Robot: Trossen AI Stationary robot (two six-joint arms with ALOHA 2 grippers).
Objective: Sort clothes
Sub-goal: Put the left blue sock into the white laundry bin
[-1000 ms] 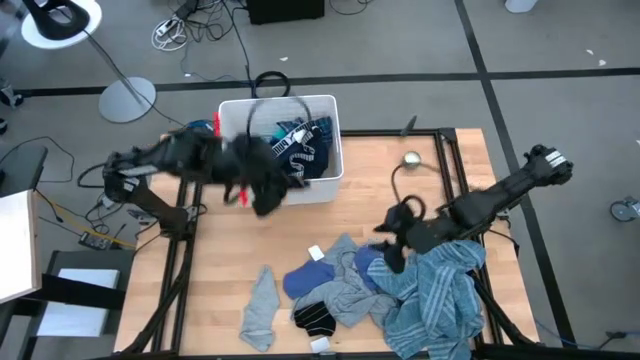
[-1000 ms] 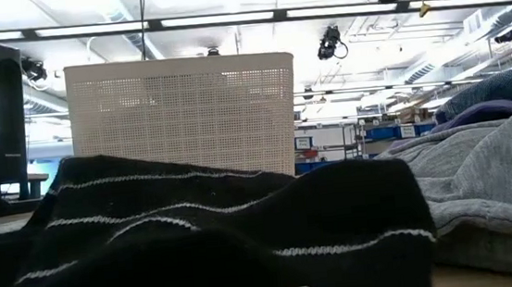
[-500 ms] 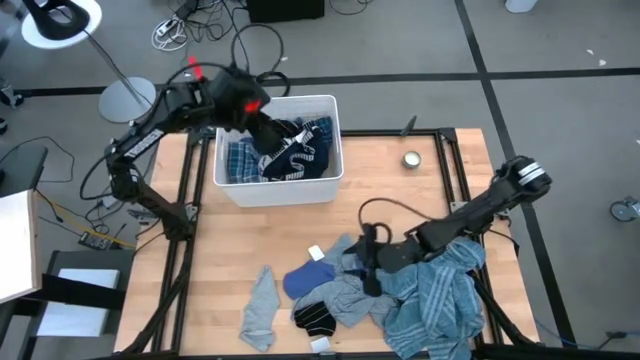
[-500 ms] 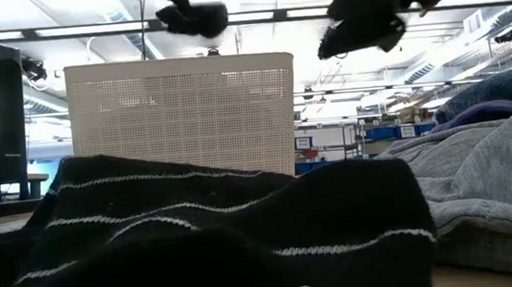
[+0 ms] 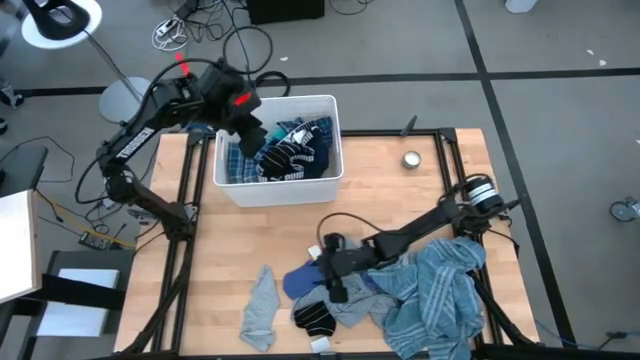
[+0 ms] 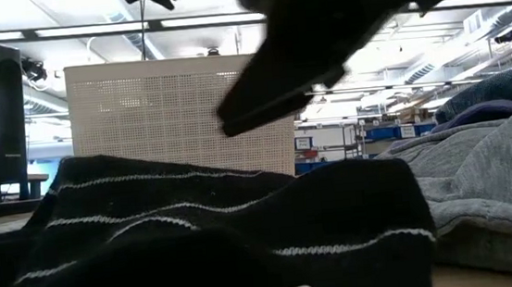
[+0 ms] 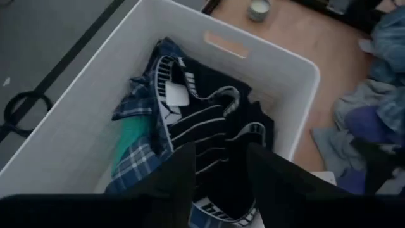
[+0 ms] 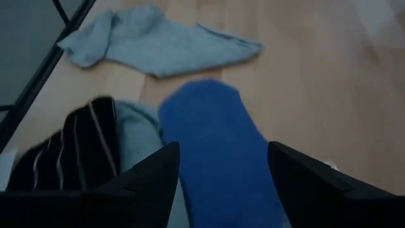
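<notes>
My left gripper [image 5: 252, 132] hangs open over the white bin [image 5: 280, 190], with nothing between its fingers [image 7: 218, 183]. In the bin lie a black white-striped piece [image 7: 209, 120], a blue plaid shirt [image 7: 136, 161] and a turquoise shirt [image 7: 133, 136]. My right gripper [image 5: 335, 282] is open above the clothes pile at the table's near side. Its fingers stand on either side of a blue piece [image 8: 215, 145] without touching it. Beside that lie a black-striped piece [image 5: 315, 318], a grey piece [image 5: 260, 305] and a light-blue striped shirt [image 5: 440, 295].
A small round tin [image 5: 411, 159] stands on the table to the right of the bin. A white tag [image 5: 317, 252] lies by the pile. Black frame rails [image 5: 180, 260] run along the table's left and right sides. Bare wood [image 5: 260, 235] shows between the bin and the pile.
My left gripper has swung from in front of the bin up and toward the far edge, over the bin, and has let go of a dark piece, which now lies in the bin. My right gripper has gone toward the table's left and near edges, down toward the blue piece.
</notes>
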